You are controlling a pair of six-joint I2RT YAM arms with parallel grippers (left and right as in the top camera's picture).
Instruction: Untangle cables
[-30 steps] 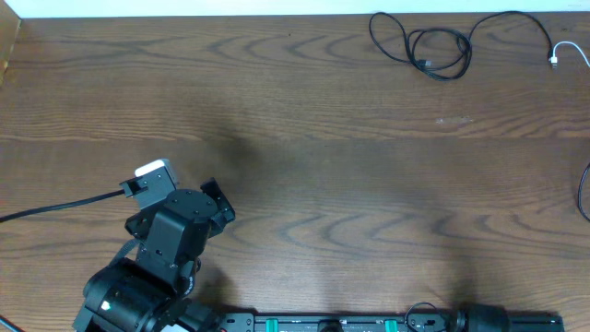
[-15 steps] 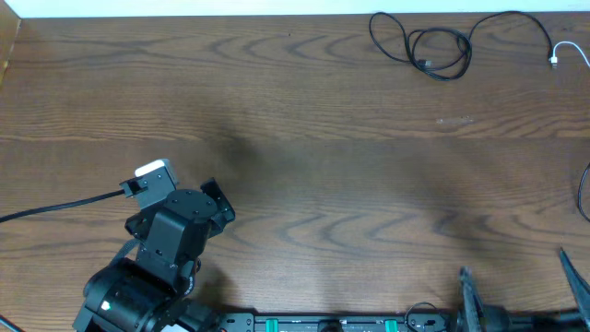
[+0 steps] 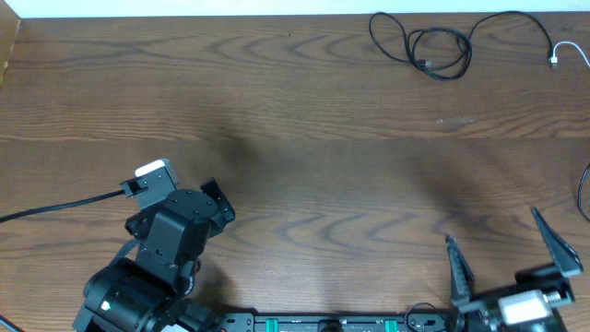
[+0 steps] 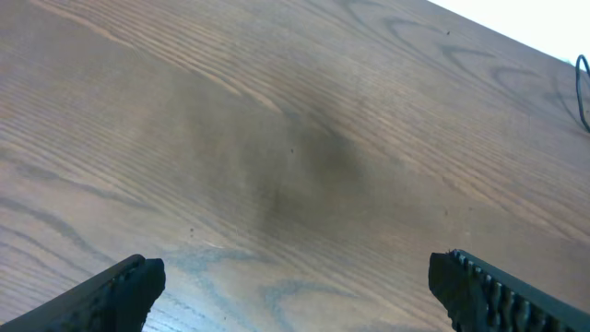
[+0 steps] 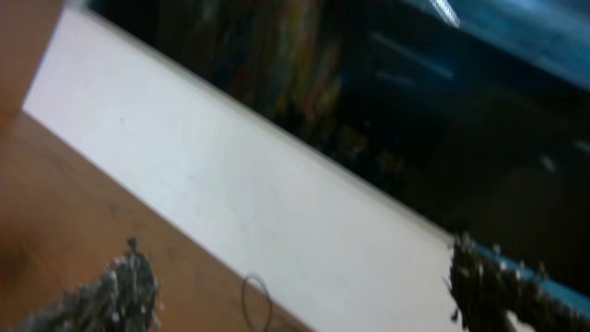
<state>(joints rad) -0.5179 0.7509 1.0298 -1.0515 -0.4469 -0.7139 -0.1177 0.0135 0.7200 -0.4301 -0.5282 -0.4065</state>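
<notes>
Black cable (image 3: 422, 63) coiled far right on wood surface (image 3: 304, 129), white cable (image 3: 556, 58) end further right, left hand (image 4: 297, 267) near-left, right hand (image 3: 491, 224) near-right, both wide open, empty

**Your cables: three thin cords at the far right of the wooden table (image 3: 295, 138), one of them coiled over itself.**

Look first at the thin black cord (image 3: 441, 53) lying flat by the far edge. Its left end curls in an open hook, its middle winds into a small coil of overlapping loops with a small plug end inside, and one long strand arcs away to the right. Where that strand comes down you see the thin white cord (image 3: 557, 60) with its small white plug, running off the right side of the overhead view; you cannot tell whether the two touch. Well apart, further down the right edge, a second thin black cord (image 3: 584, 189) shows only as a curved arc.
</notes>
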